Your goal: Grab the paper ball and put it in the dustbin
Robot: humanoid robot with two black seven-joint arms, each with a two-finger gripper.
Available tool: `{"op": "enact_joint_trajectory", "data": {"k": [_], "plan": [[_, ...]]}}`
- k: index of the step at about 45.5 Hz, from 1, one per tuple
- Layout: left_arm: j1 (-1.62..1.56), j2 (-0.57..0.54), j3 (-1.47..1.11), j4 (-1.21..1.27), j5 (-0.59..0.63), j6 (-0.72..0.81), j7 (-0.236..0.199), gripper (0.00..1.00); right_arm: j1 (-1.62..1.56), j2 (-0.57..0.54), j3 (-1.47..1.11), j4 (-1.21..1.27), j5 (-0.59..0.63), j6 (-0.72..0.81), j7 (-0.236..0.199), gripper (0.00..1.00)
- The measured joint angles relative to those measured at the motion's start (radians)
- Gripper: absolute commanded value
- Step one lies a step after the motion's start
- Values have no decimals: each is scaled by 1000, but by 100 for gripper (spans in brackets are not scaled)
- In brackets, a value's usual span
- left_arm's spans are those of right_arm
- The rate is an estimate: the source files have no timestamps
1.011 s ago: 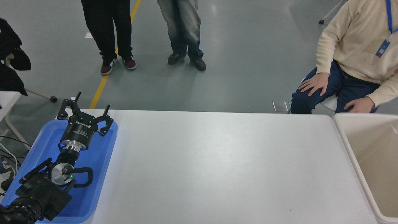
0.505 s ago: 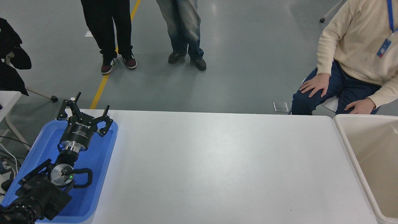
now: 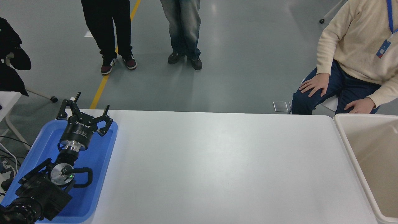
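Observation:
The cream-beige dustbin stands at the table's right edge, and the part of its inside that shows holds nothing. No paper ball is in view. My left gripper is parked at the lower left above a shallow blue tray, its fingers spread open around nothing. The right arm is out of the picture.
The white table spans the middle. A seated person in a cream sweater sits at the far right, hands on knees, just behind the dustbin. Two people's legs stand on the grey floor beyond the table. A yellow floor line runs behind the tray.
Neither the left arm nor the bin has moved. The standing person in jeans has shifted their feet slightly.

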Motion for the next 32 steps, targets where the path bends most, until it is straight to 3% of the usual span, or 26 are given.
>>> {"op": "enact_joint_trajectory", "data": {"k": [16,32], "plan": [[0,0,0,0,0,0,0,100,-116,102,81,-141,1,-127,1,0],[0,0,0,0,0,0,0,100,-154,133,96,-175,2,-172,1,0]]}}
